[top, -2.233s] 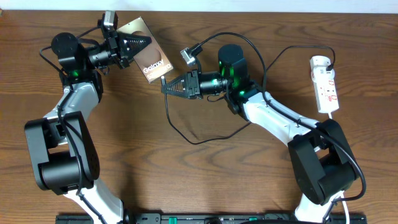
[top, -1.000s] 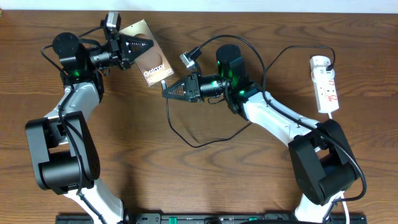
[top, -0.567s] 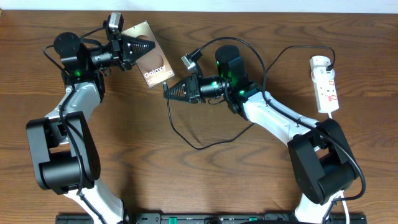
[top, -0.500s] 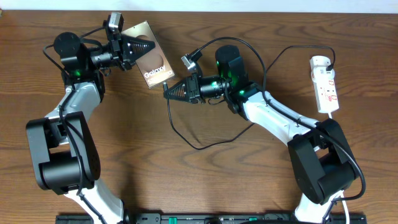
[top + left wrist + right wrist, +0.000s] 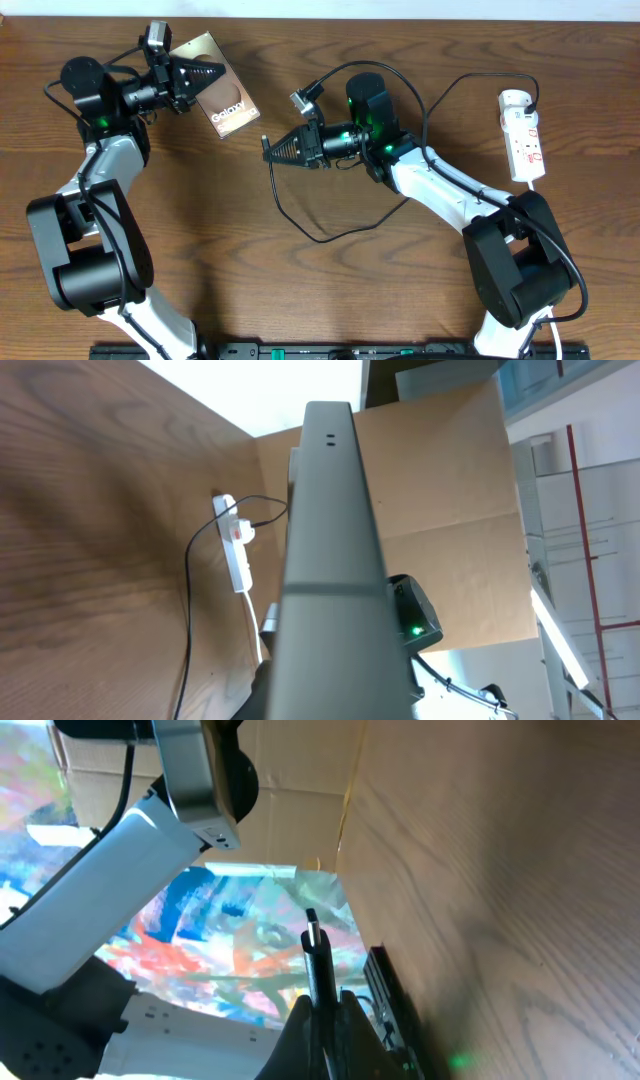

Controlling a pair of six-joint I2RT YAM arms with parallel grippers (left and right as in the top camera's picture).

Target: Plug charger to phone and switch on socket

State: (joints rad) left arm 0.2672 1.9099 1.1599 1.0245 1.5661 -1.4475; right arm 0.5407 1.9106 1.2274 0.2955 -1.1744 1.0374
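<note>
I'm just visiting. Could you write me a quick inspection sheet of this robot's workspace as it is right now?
Surface: wooden table.
Job's things: phone held by left gripper; charger tip held by right gripper; socket lies beside the right arm.
Clutter: nothing seen.
Grippers: left shut on phone, right shut on charger, tips apart.
Cables: charger loops across the table towards the socket; white cord leaves the socket.
Surroundings: cardboard behind the table.

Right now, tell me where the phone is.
Overhead view, upper left: the phone is clamped in the left gripper, apart from the right gripper holding the charger.
</note>
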